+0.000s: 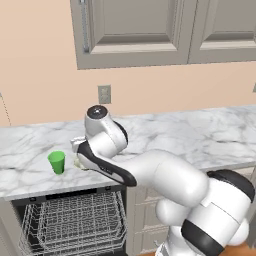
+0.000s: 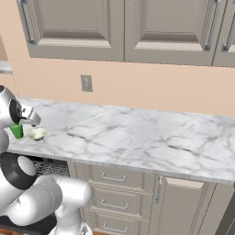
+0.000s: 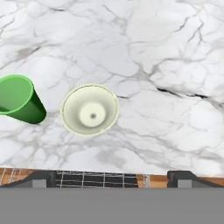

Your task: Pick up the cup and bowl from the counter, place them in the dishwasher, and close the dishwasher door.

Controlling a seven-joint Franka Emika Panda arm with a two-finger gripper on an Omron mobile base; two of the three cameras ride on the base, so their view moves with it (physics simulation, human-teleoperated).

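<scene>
Cream bowl (image 3: 89,109) sits under your wide-open, empty hand (image 3: 112,177), green cup (image 3: 19,99) at its nine o'clock on the table (image 3: 175,52), so you probably take the bowl first.

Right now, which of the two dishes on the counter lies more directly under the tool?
The bowl, the pale cream shallow one, sits almost centred below the open tool. The green cup stands off to one side of it, apart from the bowl.
</scene>
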